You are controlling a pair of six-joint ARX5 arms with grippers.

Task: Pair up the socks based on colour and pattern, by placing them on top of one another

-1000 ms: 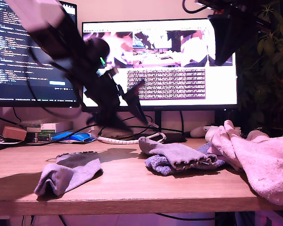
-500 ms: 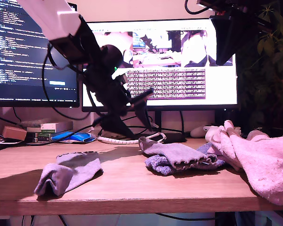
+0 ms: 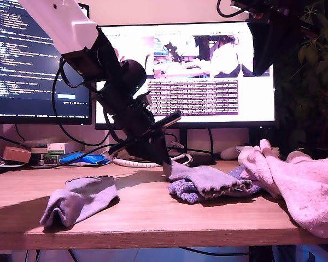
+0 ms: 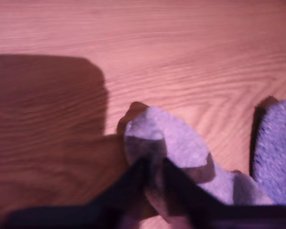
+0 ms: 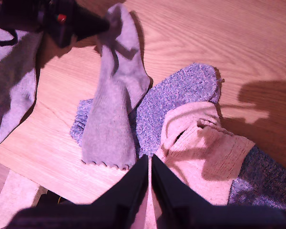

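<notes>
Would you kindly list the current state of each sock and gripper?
Thin grey ribbed-cuff sock: draped over blue-purple sock, toe between first gripper's fingers.
Second grey sock: alone, crumpled.
Fuzzy blue-purple knit sock: partly covered.
Pale pink terry sock: lying loose.
My first gripper: closing on grey toe.
My second gripper: shut, raised.

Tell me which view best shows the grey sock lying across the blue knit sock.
The second wrist view: the grey sock shows whole from above, scalloped cuff to toe, lying across the blue knit sock. The exterior view shows it side-on and foreshortened, with my first end effector at its toe end. The first wrist view shows only that toe end.
</notes>
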